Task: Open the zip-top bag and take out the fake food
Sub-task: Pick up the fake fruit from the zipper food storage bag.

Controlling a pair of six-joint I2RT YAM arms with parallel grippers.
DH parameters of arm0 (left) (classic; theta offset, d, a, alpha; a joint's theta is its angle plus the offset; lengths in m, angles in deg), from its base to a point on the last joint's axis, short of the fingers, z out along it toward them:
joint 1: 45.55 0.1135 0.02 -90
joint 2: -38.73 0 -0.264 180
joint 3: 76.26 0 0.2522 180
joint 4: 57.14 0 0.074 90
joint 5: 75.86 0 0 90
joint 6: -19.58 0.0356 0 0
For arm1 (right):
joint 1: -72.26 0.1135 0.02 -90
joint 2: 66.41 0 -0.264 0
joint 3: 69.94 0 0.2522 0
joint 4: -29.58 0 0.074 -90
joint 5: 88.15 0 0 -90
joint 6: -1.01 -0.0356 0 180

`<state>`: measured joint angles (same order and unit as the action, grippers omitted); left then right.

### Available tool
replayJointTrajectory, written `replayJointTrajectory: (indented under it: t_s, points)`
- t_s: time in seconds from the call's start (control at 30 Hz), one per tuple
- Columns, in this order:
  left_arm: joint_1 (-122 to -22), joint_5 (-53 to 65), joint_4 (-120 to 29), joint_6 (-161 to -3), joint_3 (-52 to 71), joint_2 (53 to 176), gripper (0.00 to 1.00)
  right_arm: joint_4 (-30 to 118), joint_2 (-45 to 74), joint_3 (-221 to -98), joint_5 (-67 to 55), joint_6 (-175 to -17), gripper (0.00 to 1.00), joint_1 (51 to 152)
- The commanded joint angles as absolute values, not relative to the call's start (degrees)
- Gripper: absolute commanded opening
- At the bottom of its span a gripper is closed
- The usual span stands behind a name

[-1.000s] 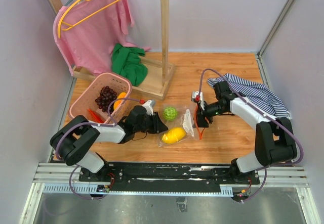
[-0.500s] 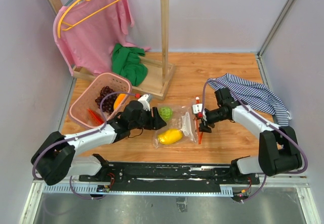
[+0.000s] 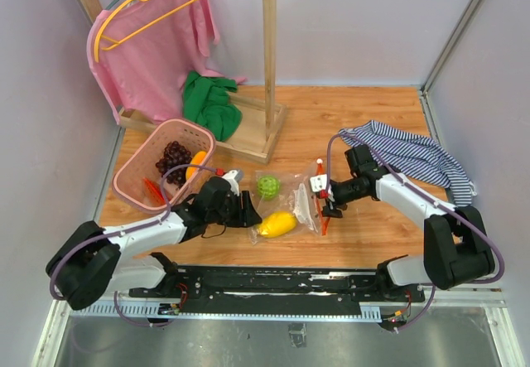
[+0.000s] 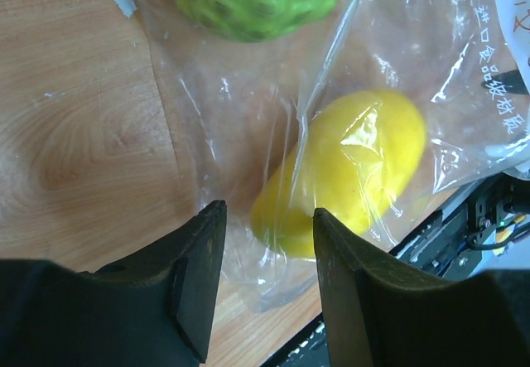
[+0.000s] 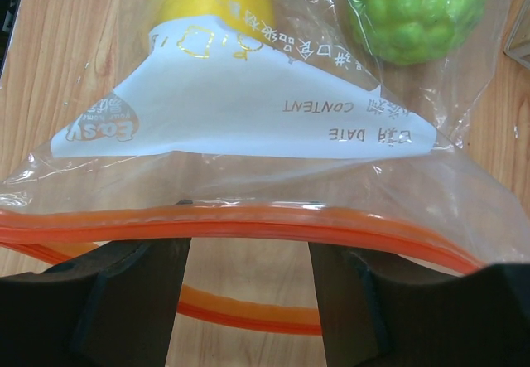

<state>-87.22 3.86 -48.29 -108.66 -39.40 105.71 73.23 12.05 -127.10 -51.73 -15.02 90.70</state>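
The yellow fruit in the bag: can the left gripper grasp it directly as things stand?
Probably not. The left gripper is open before the yellow fruit, but the clear zip-top bag covers it there; the orange zip strip lies at the far side, by the right gripper.

The left arm (image 3: 149, 230) stretches low from the near left toward the middle; the left gripper (image 3: 248, 210) points right, jaws parted. The right arm (image 3: 414, 197) bends in from the right; the right gripper (image 3: 327, 197) points left, jaws part open. The grippers face each other, apart.
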Motion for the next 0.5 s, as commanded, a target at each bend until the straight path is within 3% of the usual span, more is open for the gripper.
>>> replayJointTrajectory:
  t_s: [0.0,0.17,0.47]
  points:
    - [-87.65,3.48,-52.43,-108.74,-39.75,108.53,0.50,75.50,12.39,-127.91,-51.41,-12.74,0.58,92.84]
    - [-87.65,1.33,-56.72,-109.70,-40.01,111.81,0.44,78.46,13.38,-129.70,-49.92,-12.81,0.59,95.16]
    - [-88.32,-1.94,-64.11,-112.54,-40.85,116.52,0.42,76.68,14.73,-130.53,-46.40,-17.33,0.62,98.11]
